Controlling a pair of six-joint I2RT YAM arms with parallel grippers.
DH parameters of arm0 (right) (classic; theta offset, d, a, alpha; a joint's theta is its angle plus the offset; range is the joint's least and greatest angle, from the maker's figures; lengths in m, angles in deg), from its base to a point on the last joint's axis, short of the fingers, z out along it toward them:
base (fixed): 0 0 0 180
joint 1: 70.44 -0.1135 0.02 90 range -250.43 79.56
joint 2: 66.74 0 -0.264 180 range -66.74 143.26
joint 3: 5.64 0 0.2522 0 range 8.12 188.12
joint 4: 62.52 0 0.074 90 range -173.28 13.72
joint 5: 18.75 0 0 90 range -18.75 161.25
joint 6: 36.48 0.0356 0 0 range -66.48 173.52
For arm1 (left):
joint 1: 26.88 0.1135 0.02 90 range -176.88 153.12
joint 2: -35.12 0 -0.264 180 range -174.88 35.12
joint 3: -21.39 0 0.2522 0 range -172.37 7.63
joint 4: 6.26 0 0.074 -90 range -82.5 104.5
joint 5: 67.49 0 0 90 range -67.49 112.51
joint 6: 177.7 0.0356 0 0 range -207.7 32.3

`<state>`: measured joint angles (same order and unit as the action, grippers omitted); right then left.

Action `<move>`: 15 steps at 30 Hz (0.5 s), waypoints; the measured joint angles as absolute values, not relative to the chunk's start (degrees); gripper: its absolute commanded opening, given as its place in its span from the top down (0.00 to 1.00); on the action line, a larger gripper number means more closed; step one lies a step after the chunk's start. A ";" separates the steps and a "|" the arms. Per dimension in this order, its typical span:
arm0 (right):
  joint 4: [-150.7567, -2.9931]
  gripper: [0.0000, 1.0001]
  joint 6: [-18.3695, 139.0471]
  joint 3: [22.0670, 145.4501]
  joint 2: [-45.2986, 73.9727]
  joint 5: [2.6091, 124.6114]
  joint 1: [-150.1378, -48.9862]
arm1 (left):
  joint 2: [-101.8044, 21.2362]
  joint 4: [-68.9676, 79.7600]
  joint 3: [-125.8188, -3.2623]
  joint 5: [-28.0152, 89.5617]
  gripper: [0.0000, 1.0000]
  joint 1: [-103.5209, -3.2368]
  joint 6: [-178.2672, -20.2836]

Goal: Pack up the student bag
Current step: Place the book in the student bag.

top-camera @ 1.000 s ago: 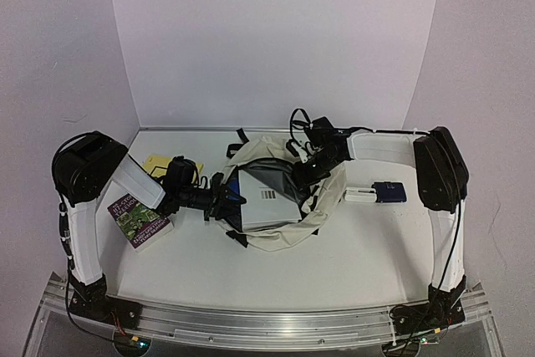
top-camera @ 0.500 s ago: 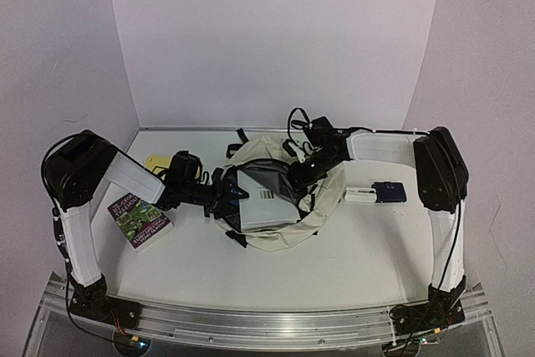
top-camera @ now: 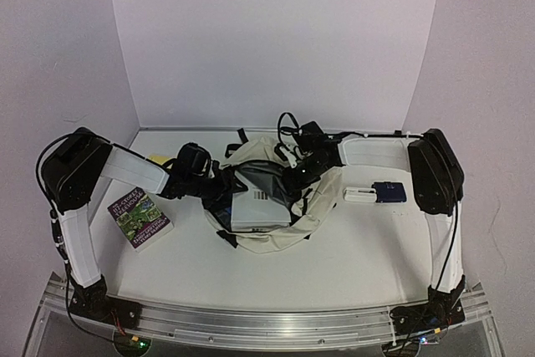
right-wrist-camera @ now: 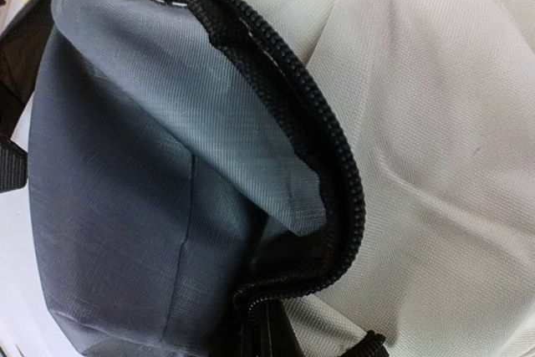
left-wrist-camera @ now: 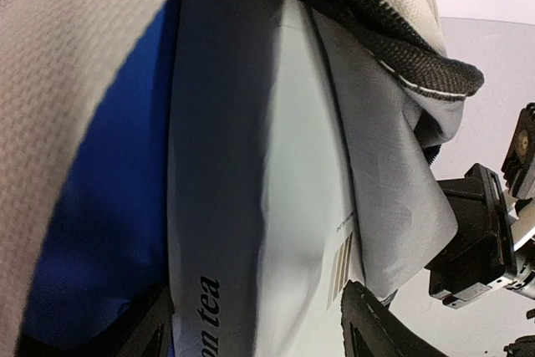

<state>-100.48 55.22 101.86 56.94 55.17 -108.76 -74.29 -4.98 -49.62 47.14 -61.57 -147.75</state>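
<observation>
The student bag [top-camera: 276, 237], cream with a black zipper rim, lies in the middle of the table with its mouth held wide. A white box [top-camera: 261, 205] printed with "tea" lies inside against the grey lining. My left gripper [top-camera: 219, 196] reaches into the mouth from the left. In the left wrist view its fingers [left-wrist-camera: 372, 323] stand apart on either side of the white box [left-wrist-camera: 284, 165], with a blue surface [left-wrist-camera: 100, 206] beside it. My right gripper [top-camera: 294, 177] is shut on the bag's zipper rim [right-wrist-camera: 334, 165] at the right edge, lifting it.
A book with a green cover [top-camera: 140, 217] lies at the left under my left arm. A yellow item [top-camera: 155, 158] peeks out behind it. A small white item [top-camera: 359, 195] and a dark blue item [top-camera: 389, 192] sit to the right of the bag.
My left arm has moved slightly toward the back, in the bag's mouth. The right gripper has shifted slightly left with the rim.
</observation>
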 measured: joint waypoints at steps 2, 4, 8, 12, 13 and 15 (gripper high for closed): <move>-100.01 1.00 55.11 101.88 57.55 55.30 -108.86 | -74.65 -5.19 -49.84 46.80 0.41 -61.76 -147.07; -99.56 1.00 55.04 101.97 58.15 55.26 -109.00 | -75.20 -7.74 -49.04 47.26 0.45 -61.59 -146.52; -99.18 1.00 55.04 102.47 58.82 55.13 -109.35 | -75.82 -17.21 -44.92 48.87 0.56 -61.09 -146.66; -99.20 1.00 55.04 102.62 58.87 55.13 -109.60 | -75.86 -24.21 -41.46 49.78 0.59 -60.99 -147.69; -99.21 1.00 55.04 102.62 58.86 55.13 -109.63 | -75.86 -25.20 -41.03 50.11 0.59 -60.97 -147.97; -99.34 1.00 55.07 102.71 58.76 55.03 -109.64 | -75.90 -26.78 -40.34 51.18 0.57 -60.97 -149.02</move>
